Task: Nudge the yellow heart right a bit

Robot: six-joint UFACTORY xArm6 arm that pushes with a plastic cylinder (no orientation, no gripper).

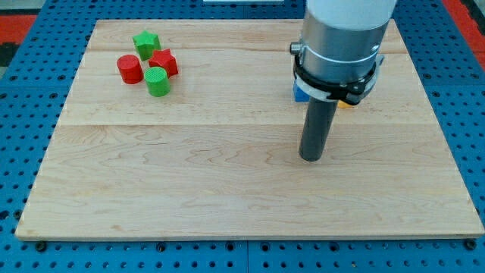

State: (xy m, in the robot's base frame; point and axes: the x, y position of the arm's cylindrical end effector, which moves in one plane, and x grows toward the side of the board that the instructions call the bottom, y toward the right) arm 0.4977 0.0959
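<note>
Tip (pixel 311 157) on bare worktop (pixel 189 182); rod end effector, no jaws, grasping nothing. Yellow heart mostly hidden; yellow sliver (pixel 345 105) and blue block (pixel 300 92) at tip's 12 o'clock, behind arm. Risk: blind push shoves blue block instead.

Board (pixel 189 167): pale wood, visible grain running left to right, seams between planks, smooth with a light satin sheen.

Base (pixel 23 152) under the board: blue, matt, perforated with a regular grid of holes; looks like painted metal or plastic, cannot tell which.

Rod (pixel 317 125): dark grey, smooth, matt; my tip (pixel 309 158) shows the same finish.

Arm housing (pixel 341 34) above the rod: grey, smooth, faintly glossy, with a black collar (pixel 333 85) below it.

Far left blocks: green star (pixel 145 42), red block (pixel 164 63), red cylinder (pixel 129 69), green cylinder (pixel 157 81). All appear plastic, matt, with fine ribbed layering on the tops.

Blue block (pixel 300 92) and yellow sliver (pixel 345 105) behind the arm: mostly hidden, finish indeterminate.
</note>
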